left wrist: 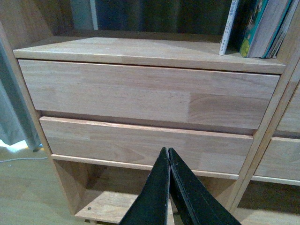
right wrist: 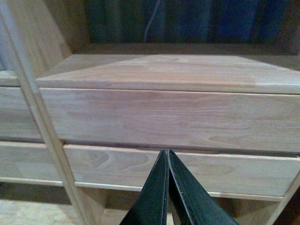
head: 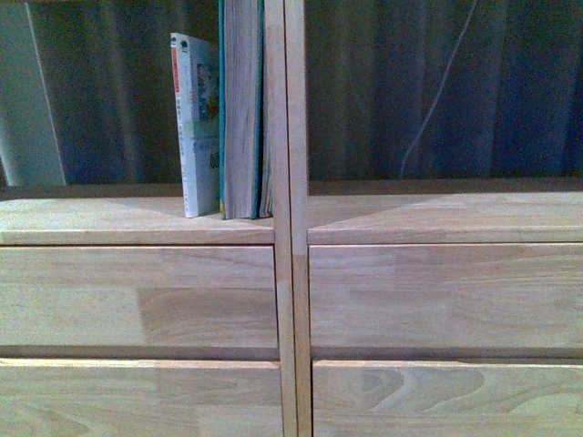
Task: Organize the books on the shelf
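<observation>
The white paperback (head: 196, 127) and teal book (head: 242, 109) stand upright together on the shelf (head: 118, 223), against its divider. The left pincer (left wrist: 168, 154) and right pincer (right wrist: 165, 157) are both pressed together, holding nothing, before the drawers (right wrist: 178, 117).

Print on the white paperback (head: 196, 127) seems too blurred to read.

shelf (head: 137, 300): pale matt wood, visible grain | white paperback (head: 194, 127): glossy paper cover | jaws: black, matt
</observation>
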{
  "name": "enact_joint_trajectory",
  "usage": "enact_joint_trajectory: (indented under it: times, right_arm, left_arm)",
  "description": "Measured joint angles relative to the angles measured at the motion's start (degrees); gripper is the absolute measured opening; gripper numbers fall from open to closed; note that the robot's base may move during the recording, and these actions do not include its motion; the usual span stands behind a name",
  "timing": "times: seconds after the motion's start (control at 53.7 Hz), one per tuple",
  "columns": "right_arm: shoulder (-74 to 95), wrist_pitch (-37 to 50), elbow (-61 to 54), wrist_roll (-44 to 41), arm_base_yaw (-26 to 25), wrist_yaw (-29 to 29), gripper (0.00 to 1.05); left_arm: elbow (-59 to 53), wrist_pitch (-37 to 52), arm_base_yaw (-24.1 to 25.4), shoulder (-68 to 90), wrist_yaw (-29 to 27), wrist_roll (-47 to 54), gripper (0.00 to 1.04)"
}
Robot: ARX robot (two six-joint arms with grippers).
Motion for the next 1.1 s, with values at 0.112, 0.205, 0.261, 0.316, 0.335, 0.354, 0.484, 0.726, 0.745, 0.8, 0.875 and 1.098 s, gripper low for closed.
enact_joint_trajectory:
  times: [0.112,0.205,0.261,0.316,0.335,0.354,0.484,0.726,0.745,0.8,0.875,1.098]
  right_arm:
    - [-2.3,0.1,-2.3,-0.1,0.6,0.5,0.03]
    - [-4.1,0.1,-4.0,-0.1,0.7,0.5,0.03]
    - [-5.0,0.0,-4.7,-0.1,0.7,0.5,0.03]
    - [-6.0,-0.1,-5.4,-0.1,0.7,0.5,0.03]
    - [-6.4,-0.2,-5.7,-0.1,0.7,0.5,0.03]
    - [-6.8,-0.3,-5.9,-0.1,0.7,0.5,0.03]
    - [-9.1,-1.3,-7.4,-0.2,0.7,0.5,0.03]
    - [-13.0,-3.4,-9.0,-0.2,0.7,0.5,0.03]
    - [-13.3,-3.6,-9.2,-0.2,0.7,0.5,0.03]
    - [-14.0,-4.0,-9.4,-0.2,0.7,0.5,0.03]
    - [-15.2,-4.8,-9.9,-0.2,0.7,0.5,0.03]
    - [-19.7,-7.0,-11.3,-0.3,0.7,0.5,0.03]
  left_arm:
    - [-1.2,-0.1,0.0,-1.6,-0.1,0.0,0.03]
    - [-2.1,-0.3,0.0,-2.7,-0.1,0.0,0.03]
    - [-2.4,-0.6,0.0,-3.3,0.0,0.0,0.03]
    - [-2.8,-1.1,0.0,-4.1,-0.1,0.0,0.03]
    - [-2.8,-2.6,0.0,-5.4,-0.1,0.0,0.03]
    - [-2.8,-4.6,0.0,-6.6,-0.1,0.0,0.03]
    - [-3.5,-8.4,0.0,-12.0,-0.1,0.1,0.03]
    - [-5.9,-8.5,0.0,-14.6,-0.1,0.0,0.03]
    - [-5.9,-8.5,0.0,-14.7,-0.1,0.1,0.03]
    - [-5.9,-8.5,0.0,-14.8,-0.1,0.1,0.03]
    - [-5.9,-8.5,0.0,-14.9,-0.1,0.1,0.03]
    - [-5.9,-8.5,0.0,-14.9,-0.1,0.1,0.03]
